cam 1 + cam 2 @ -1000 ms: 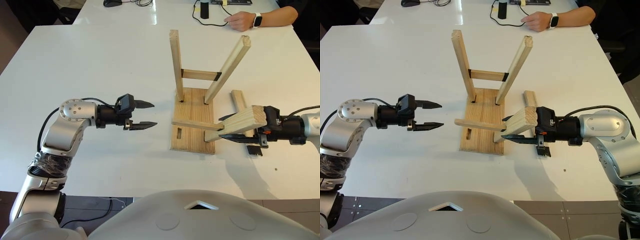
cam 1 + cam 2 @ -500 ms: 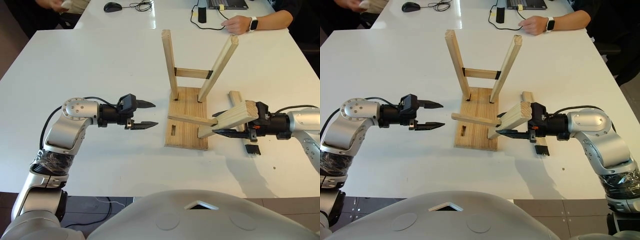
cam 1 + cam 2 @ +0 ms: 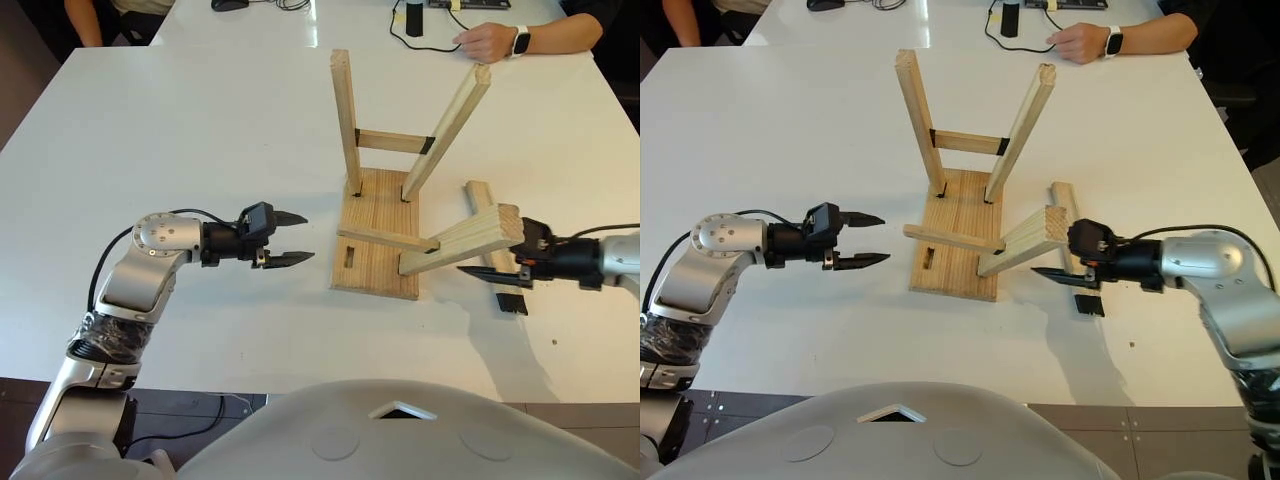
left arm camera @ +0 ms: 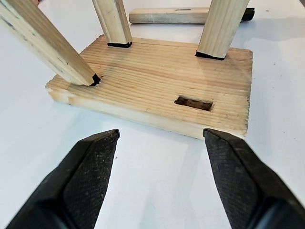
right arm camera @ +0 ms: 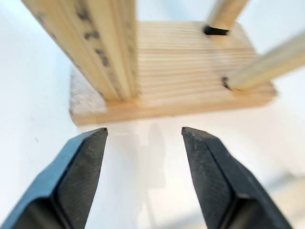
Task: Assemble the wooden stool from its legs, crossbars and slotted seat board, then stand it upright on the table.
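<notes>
White table (image 3: 150, 130) carries all parts.

Left gripper (image 3: 289, 238): hovers low over the table, left of the work, pointing at it. Claw wide, nothing in it.

Seat board (image 3: 378, 222): lies flat at mid-table, just beyond the left claw's tips and apart from them. Empty slot (image 4: 193, 102) at its near-left corner.

Upright legs (image 3: 345, 120): two, seated in the far pair of slots, leaning apart at the top. Crossbar (image 3: 390, 141) joins them about halfway up.

Tilted leg (image 3: 462, 240): foot in the near-right slot, top leaning far out to the right past the board edge. Second crossbar (image 3: 385, 238) runs from it to the left above the board; its free end hangs over the side with the empty slot.

Loose wooden piece (image 3: 478, 198): flat on the table right of the board, partly behind the tilted leg.

Right gripper (image 5: 143, 130): right of the board, aimed at the tilted leg's upper end. Claw wide, holding nothing; the leg stands ahead of the fingers, not between them. Contact cannot be told.

Black end of the loose wooden piece: on the table beneath the right gripper.
</notes>
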